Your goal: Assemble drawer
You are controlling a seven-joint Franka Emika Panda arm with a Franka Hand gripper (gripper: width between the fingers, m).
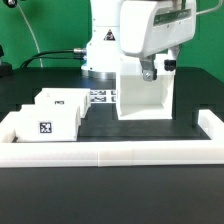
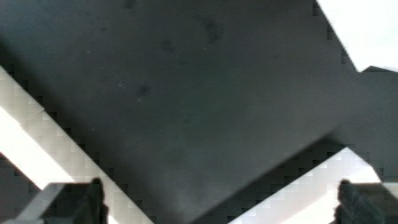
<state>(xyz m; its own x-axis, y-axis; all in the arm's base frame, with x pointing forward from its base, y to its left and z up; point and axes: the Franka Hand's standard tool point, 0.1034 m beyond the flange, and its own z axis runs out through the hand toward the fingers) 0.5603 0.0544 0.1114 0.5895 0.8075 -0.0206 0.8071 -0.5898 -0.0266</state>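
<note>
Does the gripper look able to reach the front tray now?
Probably yes: nothing lies over the front tray, and the gripper is open, with nothing between its fingers.

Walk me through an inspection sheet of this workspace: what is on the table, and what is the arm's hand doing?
Surface: black table, edged by a low white rail.
Job's things: tall white case upright toward the exterior view's right; front tray and rear tray close together at its left, apart from the case.
Clutter: nothing seen; only the marker board lies flat between trays and case.
Grippers: gripper open, fingers wide apart with nothing between them; it sits near the case's top, contact cannot be told.
Cables: black cable behind the table.
Surroundings: green backdrop.
</note>
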